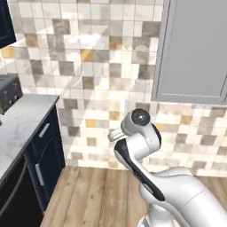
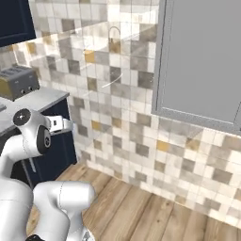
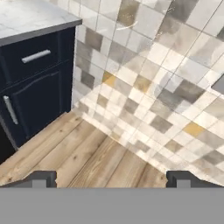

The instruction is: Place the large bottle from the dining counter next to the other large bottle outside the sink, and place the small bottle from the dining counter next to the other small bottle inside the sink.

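The robot faces a tiled wall (image 1: 102, 66) and wood floor (image 3: 78, 157), w/ the corner of a marble-topped table (image 1: 24, 119) on dark cabinets (image 3: 35, 92) off to the left; a toaster (image 2: 19, 82) sits on it. The gripper (image 3: 111, 178) hangs in mid-air, jaws spread about as wide as they go, nothing between them. No bottle, sink or dining counter is visible from here, so where the bottles are and how they look can't be told. Judging by that, the step in hand is getting to the dining counter. To do it well: keep the arm tucked, jaws wide, clear the cabinet corner while the base turns, and only reach once a bottle is visible and centred btw. the fingertips (image 3: 43, 178).
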